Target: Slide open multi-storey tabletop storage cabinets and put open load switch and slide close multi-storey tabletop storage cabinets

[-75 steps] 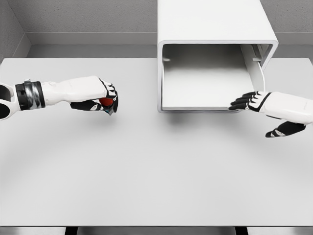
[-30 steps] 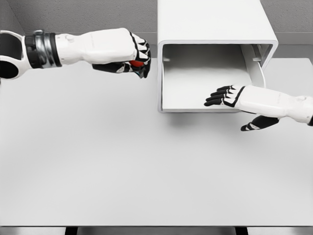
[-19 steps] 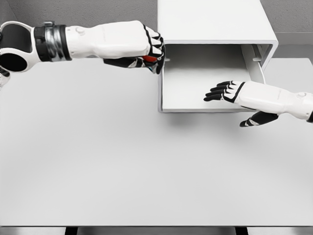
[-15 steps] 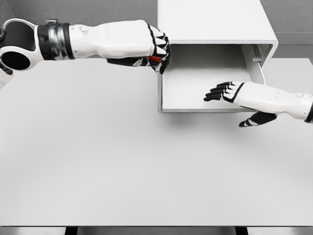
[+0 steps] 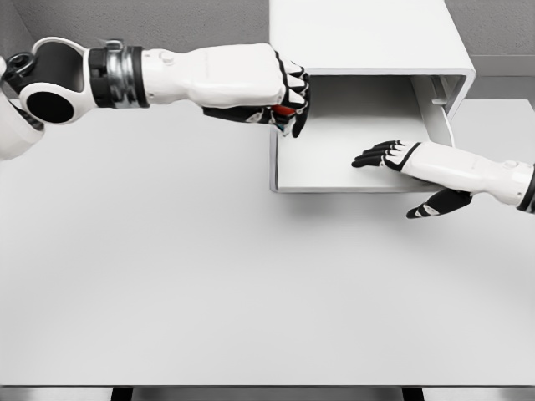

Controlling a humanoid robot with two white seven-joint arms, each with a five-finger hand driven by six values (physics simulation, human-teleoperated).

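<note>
The white storage cabinet stands at the table's back, its lower drawer slid out toward me. My left hand is shut on the load switch, of which only a small red part shows between the fingers. It hovers over the drawer's left wall. My right hand is open, fingers stretched flat over the drawer's right half, thumb hanging below the front edge.
The white table spreads wide in front of the cabinet. The drawer's right wall stands behind my right forearm. A grey wall runs along the back.
My left hand has carried the load switch up from the table's left and rightward to the drawer's left wall. The right hand has shifted left from the drawer's front corner over the drawer.
</note>
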